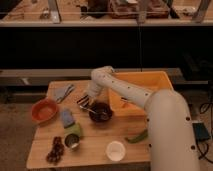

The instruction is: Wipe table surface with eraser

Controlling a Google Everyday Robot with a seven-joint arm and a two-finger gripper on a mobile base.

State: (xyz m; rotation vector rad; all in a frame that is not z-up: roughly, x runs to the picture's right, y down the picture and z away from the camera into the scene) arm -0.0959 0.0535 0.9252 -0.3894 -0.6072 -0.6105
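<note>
A small blue block [67, 117], which may be the eraser, lies on the wooden table [95, 150] left of centre, between an orange bowl and a dark bowl. My white arm reaches in from the lower right. My gripper [83, 101] hangs low over the table just left of the dark bowl [100, 113], behind and to the right of the blue block. It does not touch the block. I cannot see anything held in it.
An orange bowl [44, 110] sits at the left. Grey cutlery [63, 92] lies at the back left. A yellow bin [145, 87] stands at the back right. A silver can [74, 138], dark grapes [54, 150], a white cup [115, 150] and a green chili [136, 136] sit along the front.
</note>
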